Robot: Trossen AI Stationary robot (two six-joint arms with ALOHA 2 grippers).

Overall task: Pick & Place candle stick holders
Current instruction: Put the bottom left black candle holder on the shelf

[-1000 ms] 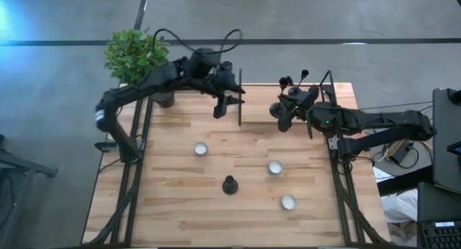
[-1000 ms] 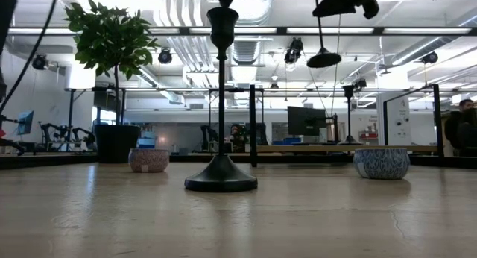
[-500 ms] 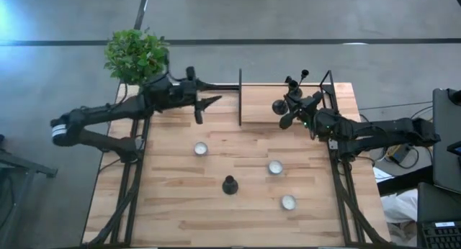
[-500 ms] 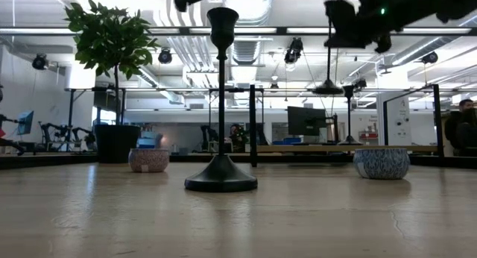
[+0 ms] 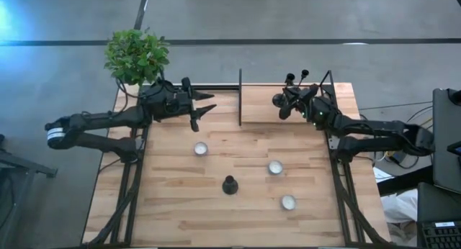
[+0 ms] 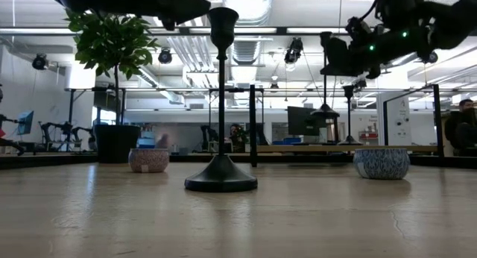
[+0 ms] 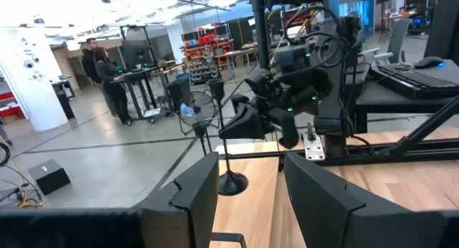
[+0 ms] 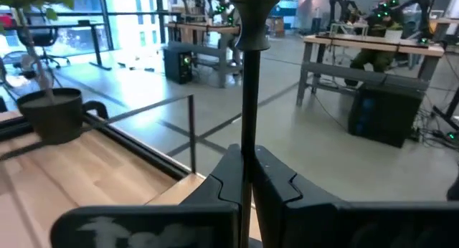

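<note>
Tabletop (image 5: 173, 206) waits below: right pincer (image 8: 246, 178), clamped on a holder's (image 8: 250, 97) stem, should lower it upright; left pincer (image 7: 251, 187) hangs part-open, empty.

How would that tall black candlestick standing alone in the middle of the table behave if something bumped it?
The candlestick would probably tip if hit near its cup, since the stem is tall and thin. Its wide flared base should resist a low nudge and may just slide on the smooth wooden table. It looks rigid, likely metal, though I can't confirm that.
</note>
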